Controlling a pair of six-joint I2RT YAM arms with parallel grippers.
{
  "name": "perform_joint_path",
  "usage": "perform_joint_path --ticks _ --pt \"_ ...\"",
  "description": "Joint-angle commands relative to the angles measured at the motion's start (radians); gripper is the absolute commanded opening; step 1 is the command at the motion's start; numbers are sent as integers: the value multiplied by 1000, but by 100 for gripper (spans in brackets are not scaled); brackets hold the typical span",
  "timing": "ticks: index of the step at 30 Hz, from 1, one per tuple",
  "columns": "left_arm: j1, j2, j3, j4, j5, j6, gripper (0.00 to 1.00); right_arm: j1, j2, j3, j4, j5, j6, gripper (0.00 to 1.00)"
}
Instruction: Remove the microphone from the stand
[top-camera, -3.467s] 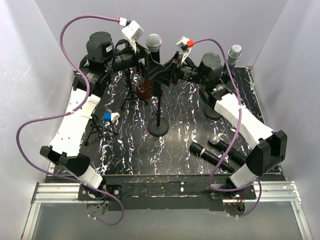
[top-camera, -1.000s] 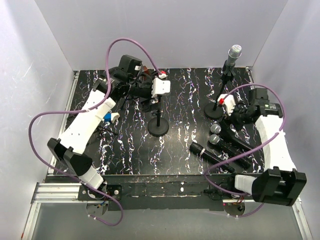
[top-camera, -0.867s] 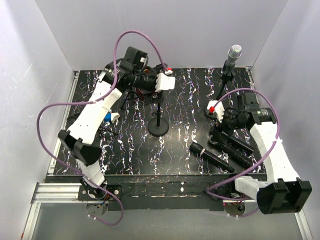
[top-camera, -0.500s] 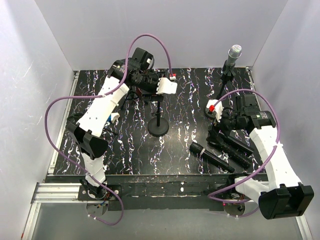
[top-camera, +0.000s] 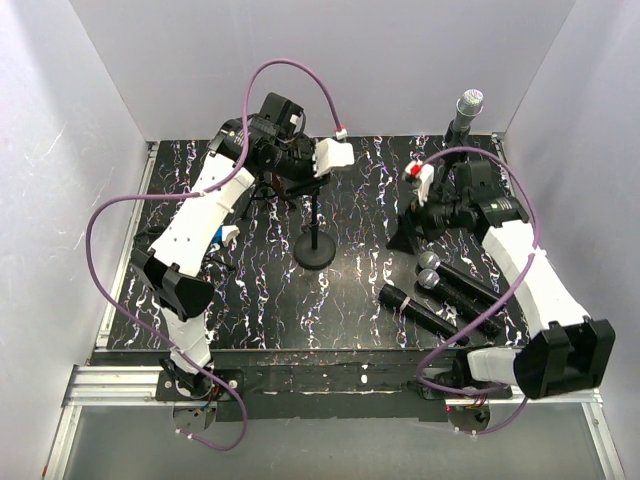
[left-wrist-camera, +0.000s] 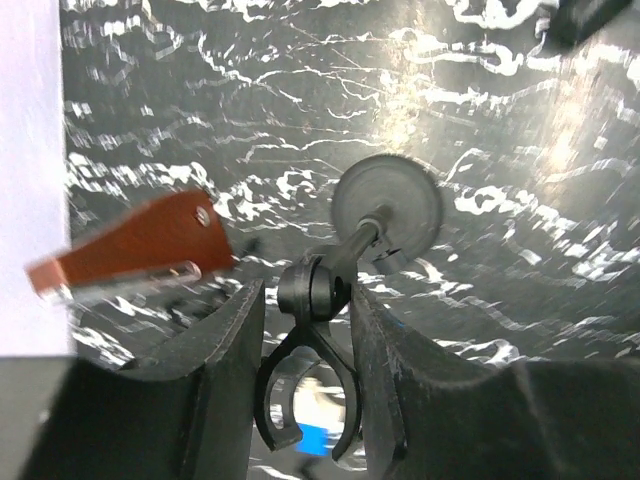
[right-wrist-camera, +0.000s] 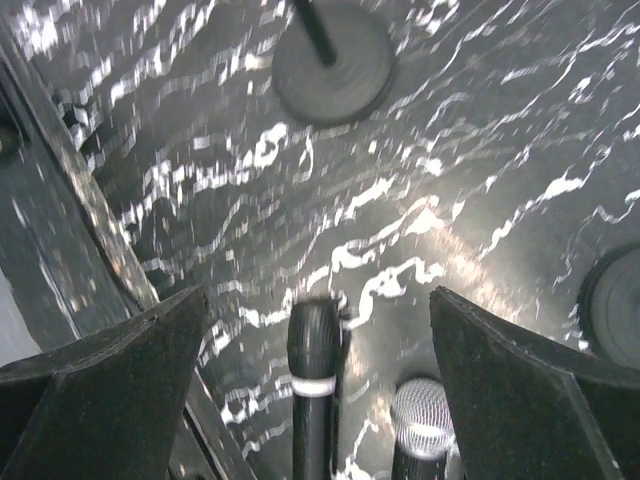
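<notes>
A silver-headed microphone (top-camera: 468, 104) stands upright in its stand at the back right corner. Its round base (right-wrist-camera: 615, 305) shows at the right wrist view's edge. The middle stand (top-camera: 317, 250) carries an empty black clip (left-wrist-camera: 318, 292). My left gripper (top-camera: 298, 173) (left-wrist-camera: 306, 290) straddles that clip's hinge with narrow jaws. The right finger (left-wrist-camera: 375, 360) touches it, and a sliver of gap shows on the left side. My right gripper (top-camera: 403, 236) (right-wrist-camera: 318, 296) hangs wide open and empty, left of the back stand. Below it lie a black microphone (right-wrist-camera: 314, 380) and a mesh-headed one (right-wrist-camera: 422, 418).
Three microphones (top-camera: 440, 295) lie side by side on the black marbled table (top-camera: 360, 290), front right. A reddish-brown piece (left-wrist-camera: 130, 250) sits behind the middle stand. A small tripod with a blue-and-white part (top-camera: 220, 236) stands at the left. White walls close three sides.
My right arm has lifted away from the lying microphones and swung back and left, toward the back stand. My left arm has settled onto the middle stand's clip.
</notes>
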Motion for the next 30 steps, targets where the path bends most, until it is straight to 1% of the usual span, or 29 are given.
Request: perform_joint_path --ticks 1,3,5,7,8,9,11,13,15,18,21,22,23,24,25,26,27,29,30 --pt "-3 -63 -49 88 -59 -450 0 14 116 135 266 -29 400 98" --pt "-3 -63 -49 129 -98 -651 0 34 167 164 312 -23 493 97" --pt "5 -65 -61 148 -110 -831 0 68 218 200 320 -4 539 95" --pt "5 -86 -110 174 -125 -935 0 103 255 237 322 13 579 93" --pt "5 -100 -133 192 -151 -956 0 115 272 247 323 20 593 93" --pt "5 -107 -149 202 -188 -1021 0 135 285 255 325 25 608 92" --pt "10 -105 -146 203 -285 -1092 0 168 310 266 328 31 628 92" --pt "28 -89 -129 199 -320 -1143 0 200 328 266 336 34 650 93" --pt "53 -74 -105 193 -320 -1205 0 230 345 264 342 34 657 93" --pt "88 -43 -68 189 -279 -1288 0 269 371 266 346 42 654 95" --pt "112 -28 -43 189 -235 -1333 0 277 425 293 351 39 669 95" --pt "119 -25 -40 189 -209 -1329 10 277 445 304 354 37 680 95" --pt "122 -23 -38 194 -186 -1319 24 278 459 319 354 40 685 95" --pt "123 -25 -38 199 -172 -1316 48 277 471 330 349 42 689 94" --pt "123 -29 -40 211 -149 -1300 65 275 479 338 348 42 691 94" --pt "123 -34 -40 225 -121 -1277 73 275 486 344 345 42 690 94" --pt "125 -38 -42 237 -100 -1249 79 277 486 350 339 42 683 94" --pt "128 -51 -42 266 -66 -1208 89 271 485 353 328 40 673 94" --pt "134 -58 -42 286 -41 -1194 92 266 483 350 322 37 668 94"
